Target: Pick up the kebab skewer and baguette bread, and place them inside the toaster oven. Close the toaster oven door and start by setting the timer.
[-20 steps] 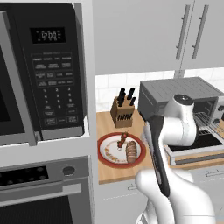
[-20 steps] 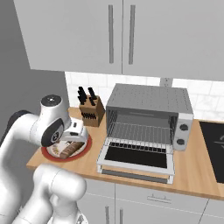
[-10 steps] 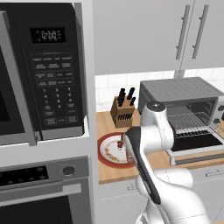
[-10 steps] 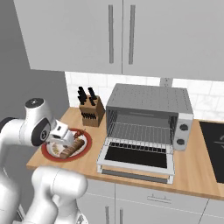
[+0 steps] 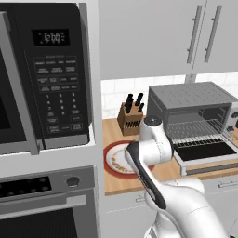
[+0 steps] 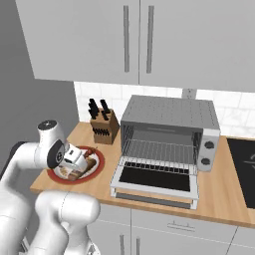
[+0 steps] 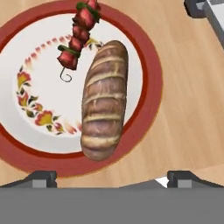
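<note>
The skewer [image 7: 78, 36] and bread [image 7: 104, 100] are located side by side on the red-rimmed plate [image 7: 151, 83] on the tabletop [image 7: 188, 96], so neither is loaded yet. The claw [image 7: 111, 177] is held spread above the bread, gripping nothing. The oven [image 6: 169, 132] is seen with its door [image 6: 155, 183] lowered; loading, closing and timer setting are judged outstanding.

You are looking at an evenly lit, rendered kitchen: bright, flat light with no glare and no visible lamp. The baguette bread [image 7: 104, 101] shows only a faint soft shadow on the plate [image 7: 30, 57], and its crust reads sharply in the hand view. In both base views, edges look slightly jagged and coarse. The toaster oven [image 6: 169, 134] interior sits darker than the pale tabletop [image 6: 219, 191].
</note>
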